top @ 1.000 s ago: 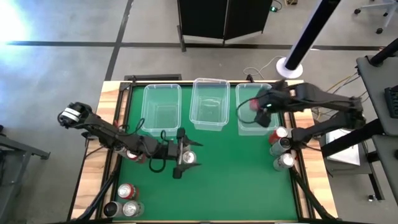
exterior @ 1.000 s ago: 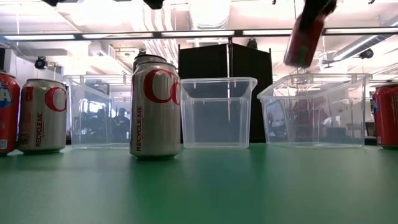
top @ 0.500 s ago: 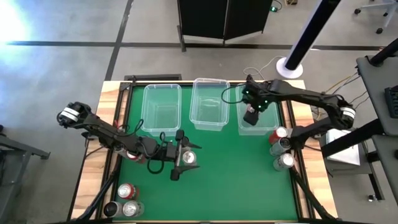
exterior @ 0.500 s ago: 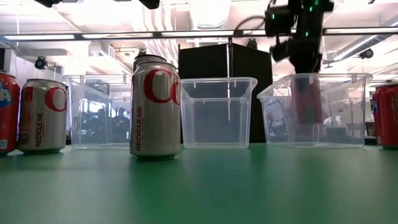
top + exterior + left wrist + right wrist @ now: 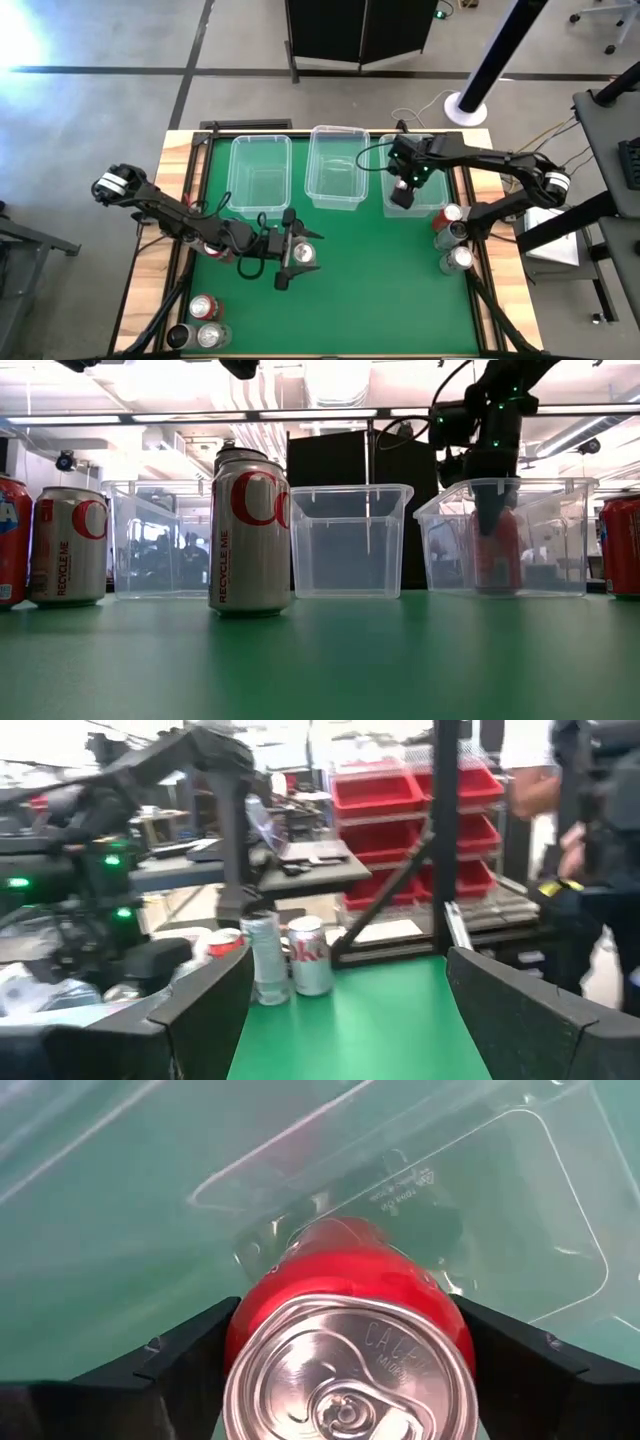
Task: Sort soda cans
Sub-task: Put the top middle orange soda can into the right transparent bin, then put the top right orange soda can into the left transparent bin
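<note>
- Right now the right gripper reaches down into the right-hand clear bin, one of three bins in a row at the far side of the green table.
- Its fingers sit on either side of a red can, which stands upright in that bin; from the low view the red can appears to rest on the bin floor with the gripper over its top.
- Whether those fingers press the can or have let go cannot be told.
- The middle bin and the left bin hold no cans that show.
- The left gripper hangs above can height over the table in front of the left bin, fingers spread apart, with a silver can right at it in the high view; they do not touch.
- In the low view a silver can with a red letter stands upright near the camera, and another like it stands further left beside a red one.
- More cans stand grouped at the table's near left corner, and another group stands along the right edge.
- A person stands in the room beyond the table, seen from the left wrist.
</note>
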